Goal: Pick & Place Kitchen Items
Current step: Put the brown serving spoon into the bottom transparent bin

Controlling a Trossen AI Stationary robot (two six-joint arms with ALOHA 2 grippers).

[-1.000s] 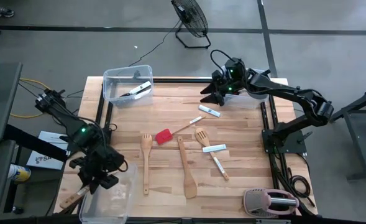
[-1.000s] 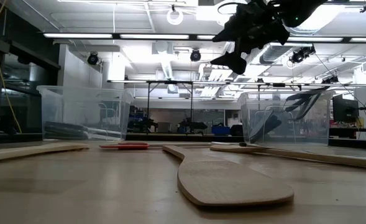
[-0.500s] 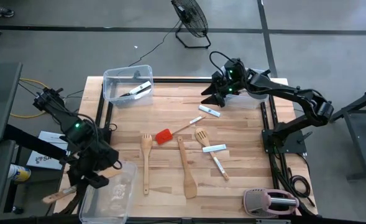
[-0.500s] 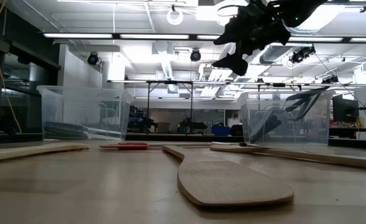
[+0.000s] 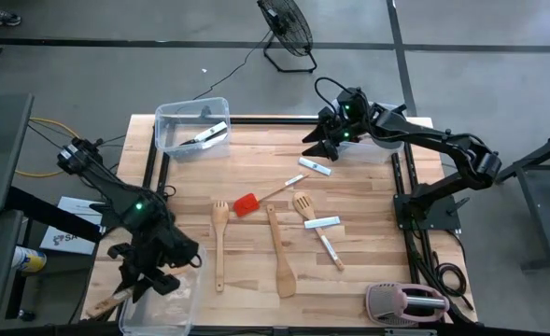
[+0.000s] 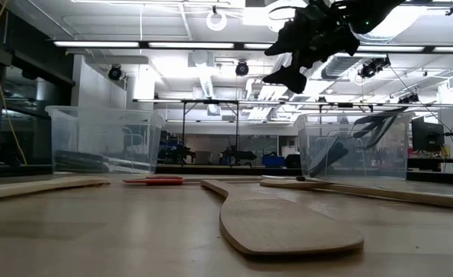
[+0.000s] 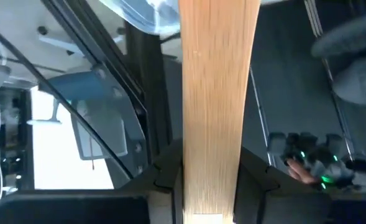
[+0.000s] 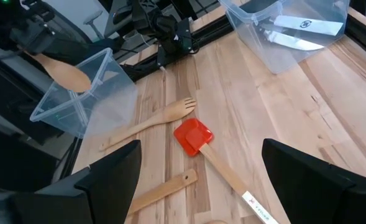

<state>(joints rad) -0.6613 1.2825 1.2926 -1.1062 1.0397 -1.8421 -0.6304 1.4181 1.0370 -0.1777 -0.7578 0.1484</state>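
My left gripper [image 5: 146,280] hangs at the table's near-left corner, beside a clear bin [image 5: 167,301], shut on a light wooden spoon [image 5: 106,303]. The spoon's rounded end [image 8: 64,73] also shows in the right wrist view. My right gripper [image 5: 317,146] hovers open above the far right of the table and holds nothing. Lying flat on the table are a red spatula [image 5: 246,203], a forked wooden turner [image 5: 219,243], a wooden spatula [image 5: 280,254], a slotted wooden turner [image 5: 303,205] and white-bladed knives [image 5: 322,222]. My left gripper pinches the wooden spoon's flat handle [image 7: 210,168] between its two fingers [image 7: 164,180]. The handle runs out ahead of the fingers and widens. The spoon is lifted clear, and its broad end [image 5: 106,303] is over the near-left bin.
A second clear bin [image 5: 192,126] at the far left holds knives [image 5: 209,133]. Another bin [image 6: 357,146] with dark utensils stands at the far right under the right arm. A pink-and-grey toaster [image 5: 405,303] sits at the near right corner. Black rails edge the table's left and right sides.
My left gripper, still shut on the wooden spoon, swung out toward the table's left edge and then back toward the near-left bin. It ended a little nearer the near edge and has turned somewhat. My right arm kept still.
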